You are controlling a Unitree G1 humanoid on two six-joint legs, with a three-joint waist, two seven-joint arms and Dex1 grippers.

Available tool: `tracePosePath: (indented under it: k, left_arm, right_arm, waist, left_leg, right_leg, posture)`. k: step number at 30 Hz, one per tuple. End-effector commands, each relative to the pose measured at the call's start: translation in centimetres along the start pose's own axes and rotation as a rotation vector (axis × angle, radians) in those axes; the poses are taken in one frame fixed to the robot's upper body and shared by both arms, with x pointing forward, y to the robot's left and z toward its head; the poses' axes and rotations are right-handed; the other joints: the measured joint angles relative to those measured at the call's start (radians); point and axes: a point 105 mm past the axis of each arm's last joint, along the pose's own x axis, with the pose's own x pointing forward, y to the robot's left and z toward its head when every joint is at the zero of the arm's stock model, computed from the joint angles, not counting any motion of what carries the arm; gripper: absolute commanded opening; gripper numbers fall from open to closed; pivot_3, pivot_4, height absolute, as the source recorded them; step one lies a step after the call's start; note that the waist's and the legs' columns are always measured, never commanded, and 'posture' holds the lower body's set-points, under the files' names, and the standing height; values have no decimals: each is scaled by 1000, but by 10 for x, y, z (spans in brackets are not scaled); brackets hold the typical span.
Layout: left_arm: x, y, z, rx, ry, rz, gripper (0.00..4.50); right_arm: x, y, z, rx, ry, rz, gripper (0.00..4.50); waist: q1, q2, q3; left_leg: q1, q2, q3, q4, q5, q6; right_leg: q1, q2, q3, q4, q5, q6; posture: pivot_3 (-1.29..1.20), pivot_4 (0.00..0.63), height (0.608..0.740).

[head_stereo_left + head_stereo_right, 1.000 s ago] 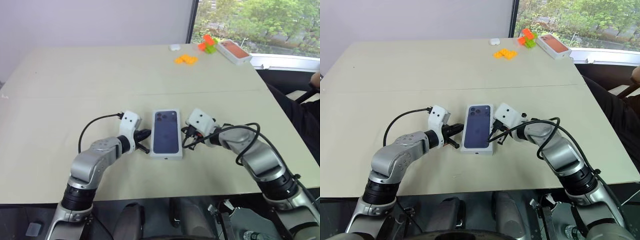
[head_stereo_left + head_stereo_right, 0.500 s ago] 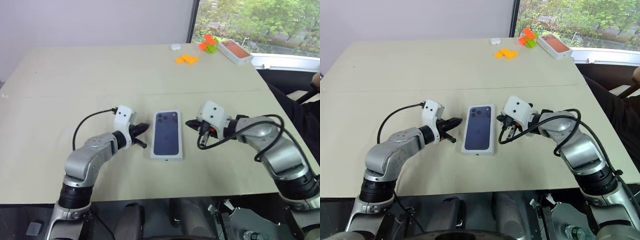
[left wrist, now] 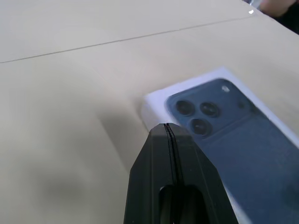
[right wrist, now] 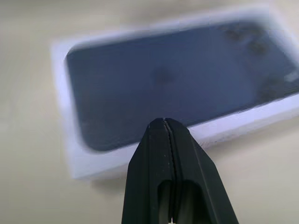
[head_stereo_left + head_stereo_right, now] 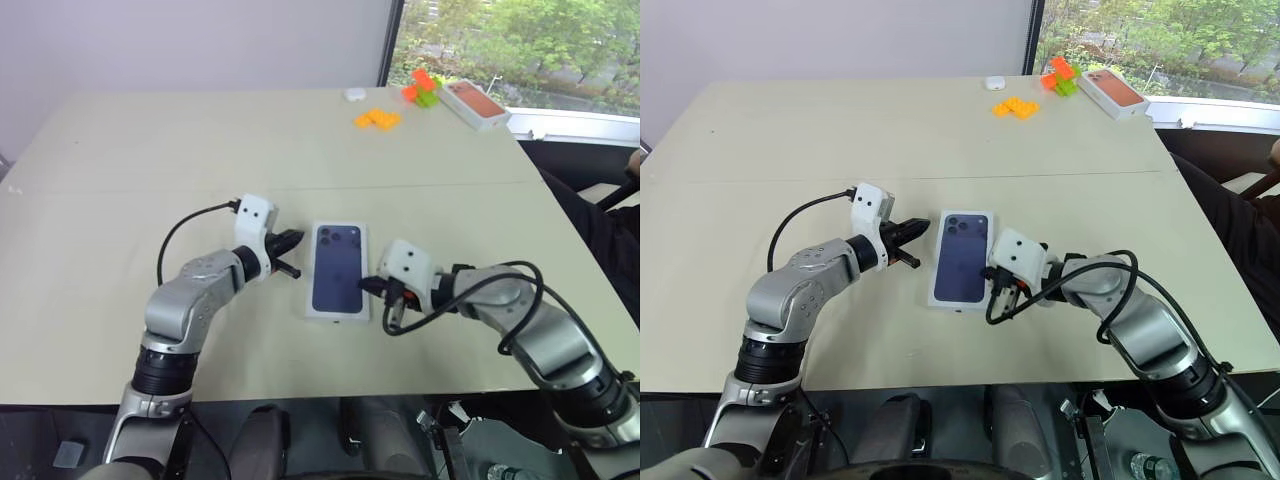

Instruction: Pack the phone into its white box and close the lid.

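The white box is closed, with the phone's back pictured on its lid, and sits on the table between the two grippers. The pictured camera cluster is at the far corner, on the left arm's side. The left gripper hangs just beside the box's far left corner, fingers pressed together on nothing, apart from the cardboard. The right gripper is at the box's right long edge, about halfway along; its fingers are likewise clenched and empty, and whether the tips touch the rim cannot be told. Far off near the window lie orange blocks and a box with an orange-red top
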Motion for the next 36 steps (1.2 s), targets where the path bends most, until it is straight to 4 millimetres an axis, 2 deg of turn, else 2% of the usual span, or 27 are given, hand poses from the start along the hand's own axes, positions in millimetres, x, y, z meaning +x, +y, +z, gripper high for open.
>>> tracePosePath:
  k: [1,7,10,14,17,21,24,31,33,36]
  left_arm:
    - [7,-5,19,45,-58,-15,0]
    - [18,-5,29,79,-80,-28,0]
    - [29,-1,35,101,-81,-22,0]
    - [47,5,39,108,-50,-16,0]
    - [59,-4,26,103,45,-82,0]
    - [63,-14,-1,103,200,-137,0]
    - [64,-16,-9,73,252,-139,0]
    - [62,-11,-21,123,308,-110,0]
    - [62,-10,-13,123,244,-100,0]
    - [56,-3,31,72,-29,-81,0]
  right_arm:
    - [0,7,-3,-36,21,23,21]
    - [1,4,0,-48,4,0,21]
    - [-2,4,11,-63,-46,2,21]
    - [-8,13,20,-68,-93,57,21]
    - [-5,27,13,-60,-68,113,21]
    - [-1,28,0,-53,-5,112,21]
    - [0,27,-2,-48,3,105,21]
    - [1,27,-6,-27,18,107,21]
    - [1,26,-6,-29,14,99,21]
    - [-3,16,10,-20,-75,45,21]
  waist:
    - [-1,0,0]
    - [-2,0,0]
    - [-1,0,0]
    - [0,0,0]
    - [-2,0,0]
    - [-2,0,0]
    - [-1,0,0]
    - [-1,-1,-2]
    - [-1,-1,-3]
    - [-1,-1,-2]
  left_leg:
    - [0,0,0,0,0,0]
    - [1,0,0,0,0,0]
    - [1,0,0,0,0,0]
    - [0,0,0,1,0,0]
    - [0,0,0,0,0,0]
    - [0,0,0,0,0,0]
    - [1,0,0,0,0,0]
    - [2,0,0,0,0,0]
    - [2,0,0,0,0,0]
    - [2,0,0,0,0,0]
  right_leg:
    - [0,0,0,0,0,0]
    - [0,1,0,0,0,0]
    - [0,1,0,0,0,0]
    - [0,1,-1,0,0,0]
    - [0,1,-1,0,0,1]
    - [0,1,0,0,0,1]
    - [1,1,0,0,0,1]
    - [3,1,0,1,-2,3]
    - [3,1,0,1,-1,1]
    - [3,1,0,1,0,1]
  posture:
    - [0,150,740]
    - [0,150,740]
    - [0,150,740]
    - [0,150,740]
    - [0,150,740]
    - [0,150,740]
    - [0,150,740]
    - [0,150,740]
    - [0,150,740]
    - [0,150,740]
